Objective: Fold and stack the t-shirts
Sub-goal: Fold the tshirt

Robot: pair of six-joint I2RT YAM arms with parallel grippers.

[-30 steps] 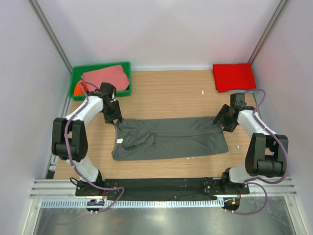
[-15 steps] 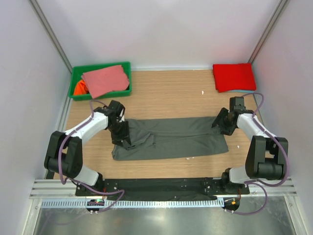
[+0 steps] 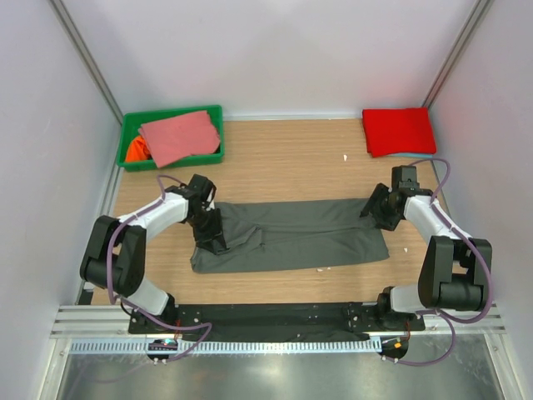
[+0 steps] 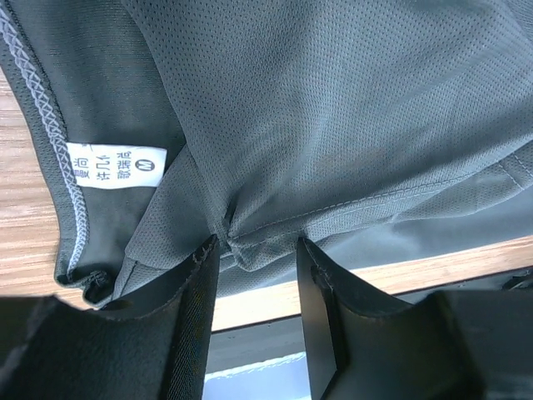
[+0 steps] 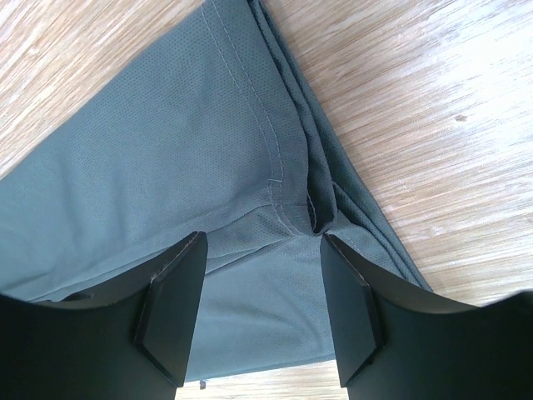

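Two pincers are hovering at opposite ends of the dark grey t-shirt (image 3: pixel 291 235), which is lying across the middle of the counter (image 3: pixel 291 162) as a long band, collar end toward the left arm and hem toward the right. The left pincer (image 4: pixel 254 250) is standing released, its jaws apart and straddling a puckered seam just beside the white neck label (image 4: pixel 117 165). The right pincer (image 5: pixel 262 242) is likewise released, its jaws bracketing the bunched hem corner without clamping it.

Trouble is most likely waiting in the layers. If the left jaws are closing on the top ply alone, the cloth beneath could be slipping free and the fold opening on the lift. At the hem several edges are gathering together, so a partial catch would be leaving that end sagging or twisting. Uneven lifting by the two arms could be dragging the thin mesh askew.

How many plies are sitting between each pair of jaws cannot be told, nor whether the fingertips are touching the cloth. From above, the arms are covering both grasp spots. The orange t-shirt (image 3: pixel 133 152) is mostly hiding under the salmon-pink t-shirt (image 3: pixel 179 137) in the green bin (image 3: pixel 171 114). The red t-shirt (image 3: pixel 398 131) is lying folded in the far right corner.
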